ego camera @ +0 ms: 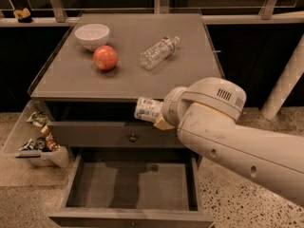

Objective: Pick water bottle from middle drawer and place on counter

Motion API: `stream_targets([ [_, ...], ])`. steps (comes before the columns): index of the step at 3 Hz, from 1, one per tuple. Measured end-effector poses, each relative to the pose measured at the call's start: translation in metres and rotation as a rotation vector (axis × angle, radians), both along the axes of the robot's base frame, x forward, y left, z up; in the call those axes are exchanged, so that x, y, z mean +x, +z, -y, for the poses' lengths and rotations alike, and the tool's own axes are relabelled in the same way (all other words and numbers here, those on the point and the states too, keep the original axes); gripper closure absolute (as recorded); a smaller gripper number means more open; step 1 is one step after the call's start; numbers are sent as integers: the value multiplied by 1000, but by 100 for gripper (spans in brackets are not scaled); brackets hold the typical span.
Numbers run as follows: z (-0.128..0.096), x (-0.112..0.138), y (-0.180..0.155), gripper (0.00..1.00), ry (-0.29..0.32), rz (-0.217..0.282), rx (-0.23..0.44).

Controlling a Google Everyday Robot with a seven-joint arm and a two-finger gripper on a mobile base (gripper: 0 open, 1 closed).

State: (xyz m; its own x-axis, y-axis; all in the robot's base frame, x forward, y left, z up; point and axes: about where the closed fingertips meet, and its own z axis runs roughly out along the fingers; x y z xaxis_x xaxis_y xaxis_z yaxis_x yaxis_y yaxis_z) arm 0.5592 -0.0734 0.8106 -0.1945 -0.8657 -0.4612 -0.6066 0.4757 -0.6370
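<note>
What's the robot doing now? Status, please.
Gripper holds water bottle just off counter front edge, not yet placed. Middle drawer open below. Apple, bowl, ribbed bottle on counter.
</note>
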Motion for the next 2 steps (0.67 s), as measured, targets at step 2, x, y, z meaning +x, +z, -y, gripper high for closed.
stream_targets([
  [2,28,-11,52,100,-56,60,-109],
])
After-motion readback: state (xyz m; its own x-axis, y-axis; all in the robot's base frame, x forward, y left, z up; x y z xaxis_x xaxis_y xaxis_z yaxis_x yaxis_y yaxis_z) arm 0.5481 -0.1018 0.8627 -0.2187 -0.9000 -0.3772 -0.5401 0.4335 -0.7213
